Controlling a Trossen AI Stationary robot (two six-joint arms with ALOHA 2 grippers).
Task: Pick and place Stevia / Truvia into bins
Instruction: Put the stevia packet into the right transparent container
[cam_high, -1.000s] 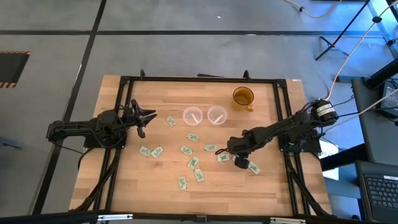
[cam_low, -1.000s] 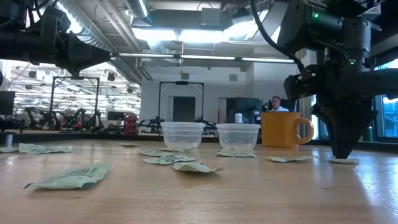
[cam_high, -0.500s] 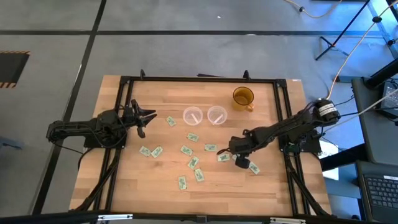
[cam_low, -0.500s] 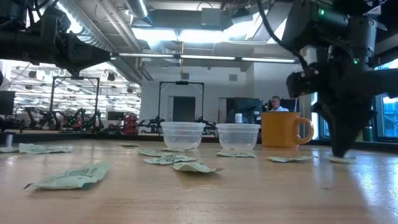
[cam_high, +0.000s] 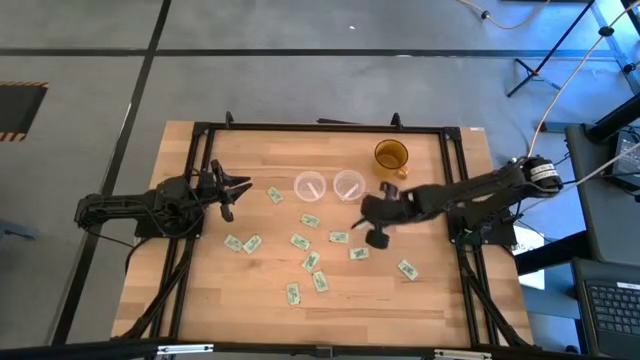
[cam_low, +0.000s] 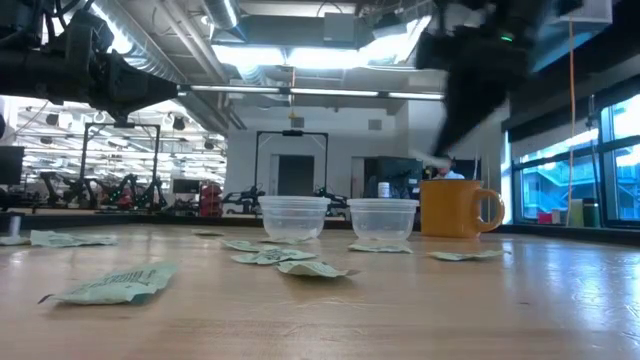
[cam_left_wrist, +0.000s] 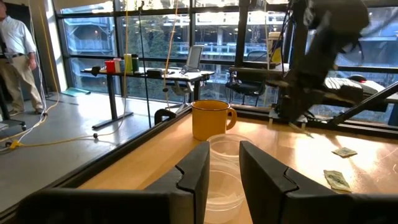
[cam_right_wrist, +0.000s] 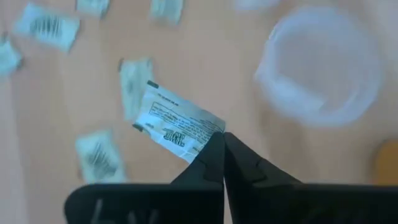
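I am lifting the right gripper (cam_right_wrist: 219, 144) off the tabletop with a Truvia sachet (cam_right_wrist: 177, 122) pinched by one corner between its closed fingertips; a second ago those fingers were still pressing down on the wood at about 4 o'clock from the table's centre, and now the arm is swinging up toward 1 o'clock. In the high view the right gripper (cam_high: 372, 212) is hanging just short of the right-hand clear cup (cam_high: 348, 185), at its 4 o'clock side, with the amber mug (cam_high: 391, 156) beyond it at 1 o'clock. The wrist camera is showing that cup's rim (cam_right_wrist: 320, 68) coming into reach while the sachet is dangling free of the table.

The left gripper (cam_high: 236, 186) is waiting at 9 o'clock, jaws parted and holding nothing, pointed at the left-hand clear cup (cam_high: 309, 187).

The pick appears to have succeeded, I judge, so one packet is on its way to a bin. About ten loose sachets (cam_high: 299, 241) are lying scattered across the middle of the wooden table (cam_high: 430, 300), and each cup has only a white packet lying in it, so most of the job is ahead.
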